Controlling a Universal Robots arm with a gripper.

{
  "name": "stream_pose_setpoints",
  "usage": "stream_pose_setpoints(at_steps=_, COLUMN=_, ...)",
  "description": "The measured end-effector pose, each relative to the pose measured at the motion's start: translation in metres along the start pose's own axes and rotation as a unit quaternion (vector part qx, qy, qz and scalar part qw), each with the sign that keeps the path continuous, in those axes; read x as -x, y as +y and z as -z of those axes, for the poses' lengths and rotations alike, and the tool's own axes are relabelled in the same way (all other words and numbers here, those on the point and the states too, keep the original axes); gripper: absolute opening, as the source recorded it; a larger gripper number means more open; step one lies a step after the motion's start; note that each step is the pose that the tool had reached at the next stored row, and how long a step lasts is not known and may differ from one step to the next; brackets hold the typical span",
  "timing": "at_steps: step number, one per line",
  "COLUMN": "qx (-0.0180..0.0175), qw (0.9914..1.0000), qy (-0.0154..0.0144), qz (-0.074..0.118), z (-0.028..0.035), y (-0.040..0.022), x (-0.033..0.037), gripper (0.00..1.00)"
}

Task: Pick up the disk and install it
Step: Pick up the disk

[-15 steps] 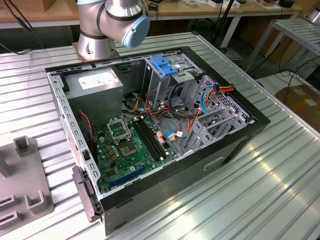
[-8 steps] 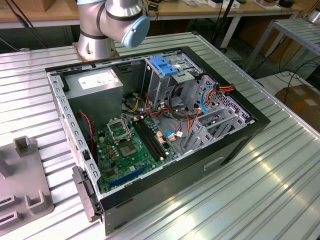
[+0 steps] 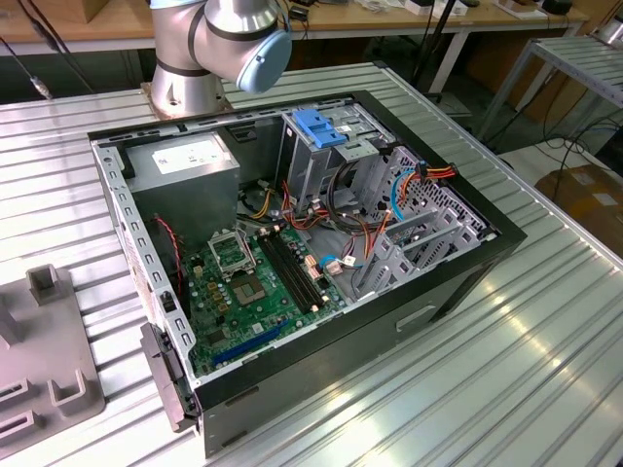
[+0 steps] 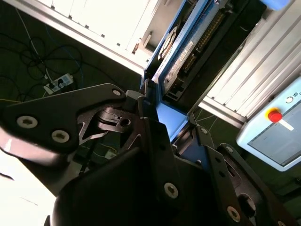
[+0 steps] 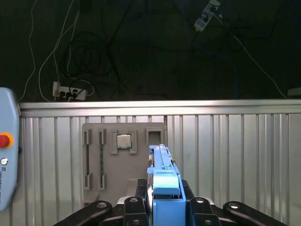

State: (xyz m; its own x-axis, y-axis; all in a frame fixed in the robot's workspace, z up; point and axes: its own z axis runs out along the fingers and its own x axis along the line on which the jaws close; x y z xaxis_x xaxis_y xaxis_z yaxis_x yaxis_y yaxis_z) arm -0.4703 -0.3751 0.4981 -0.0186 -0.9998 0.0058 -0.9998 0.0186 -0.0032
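Disk (image 5: 162,165), edge-on in its blue carrier, is pinched in the claw (image 5: 164,200), with the ribbed metal table (image 5: 235,155) and a grey parts tray (image 5: 124,169) behind it in the first wrist view; an open computer case (image 3: 321,360) rests on the table.

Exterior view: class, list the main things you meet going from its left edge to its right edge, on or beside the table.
grey fixture tray → grey power-supply box → blue bracket on the metal cage → red-and-yellow cable bundle → cardboard box
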Motion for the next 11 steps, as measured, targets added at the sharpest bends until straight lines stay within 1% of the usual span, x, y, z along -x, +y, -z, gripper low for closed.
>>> stream_pose_setpoints(at_steps=4, qx=0.0000, qw=1.00000, qy=0.0000, qz=0.000, z=0.0085, y=0.0000, x=0.0000, gripper=0.37)
stream_pose_setpoints(at_steps=10, qx=0.0001, qw=1.00000, qy=0.0000, qz=0.000, z=0.0252, y=-0.0001, x=-0.0001, gripper=0.37)
stream_pose_setpoints(at_steps=11, qx=0.0001, qw=1.00000, qy=0.0000, qz=0.000, z=0.0269, y=-0.0001, x=-0.0001, gripper=0.37)
